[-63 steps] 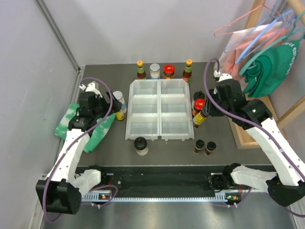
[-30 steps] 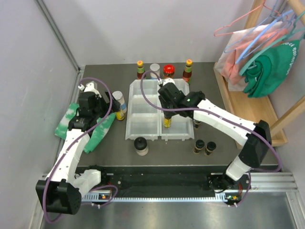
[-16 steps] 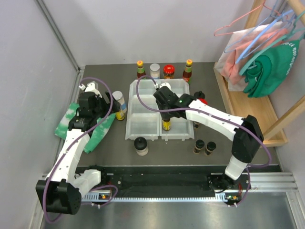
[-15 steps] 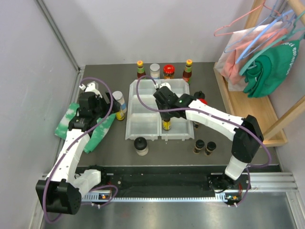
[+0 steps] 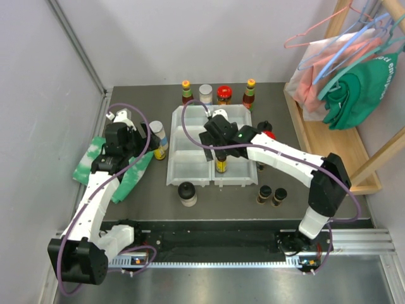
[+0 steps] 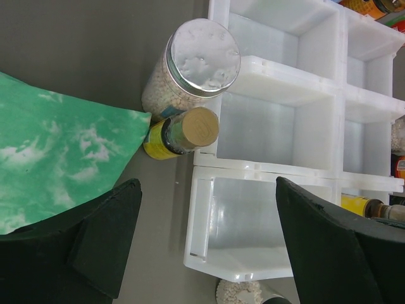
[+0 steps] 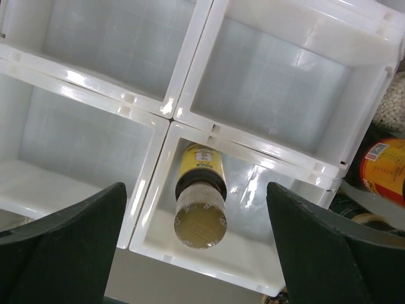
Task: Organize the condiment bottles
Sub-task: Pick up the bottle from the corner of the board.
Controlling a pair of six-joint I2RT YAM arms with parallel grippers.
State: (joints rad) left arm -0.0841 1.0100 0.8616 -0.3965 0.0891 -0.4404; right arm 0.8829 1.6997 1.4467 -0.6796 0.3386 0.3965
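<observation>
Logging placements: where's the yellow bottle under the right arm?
Top view, centre: the yellow bottle sits in the white tray's near-right compartment, alone there.

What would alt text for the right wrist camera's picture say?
A yellow-labelled bottle with a tan cap stands in one compartment of a white tray, between two dark, open jaws. The tray's other visible compartments hold nothing; an orange-labelled jar sits just outside the tray at the picture's right edge.
</observation>
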